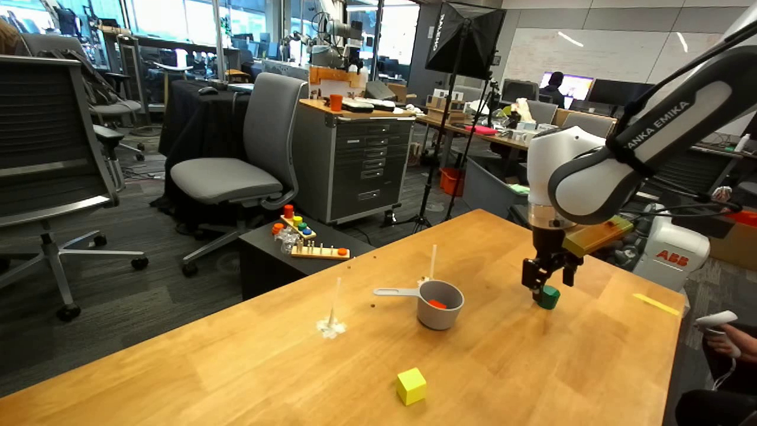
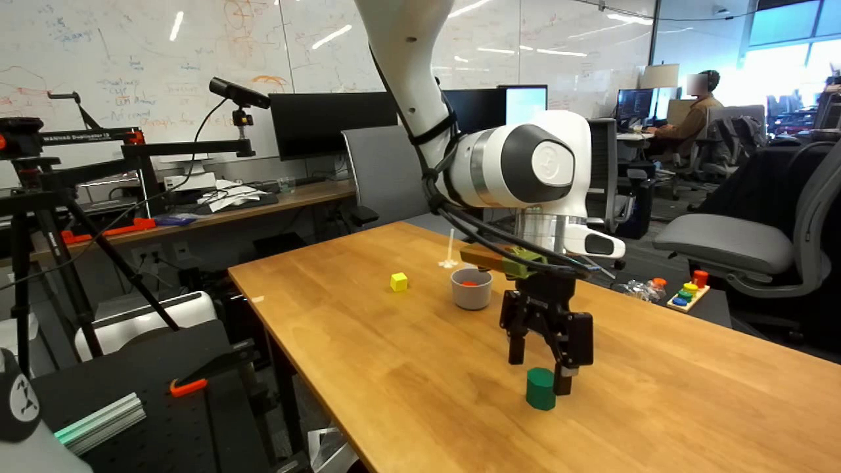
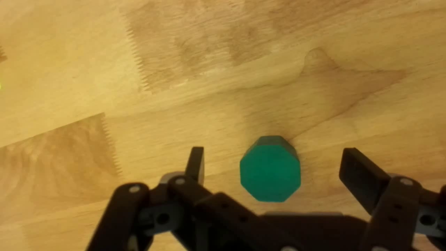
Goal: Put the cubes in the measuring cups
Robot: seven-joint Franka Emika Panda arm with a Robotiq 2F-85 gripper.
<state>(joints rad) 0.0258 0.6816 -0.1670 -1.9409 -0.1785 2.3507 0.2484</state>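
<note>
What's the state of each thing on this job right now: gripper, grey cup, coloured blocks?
Gripper: open, jaws apart, holding nothing.
Green block: standing on the table between the open jaws, ungripped, outside the cup.
Grey cup: upright on the table, with one block in it.
Red block: inside the grey cup, partly hidden by its wall.
Yellow cube: on the table, outside the cup.
</note>
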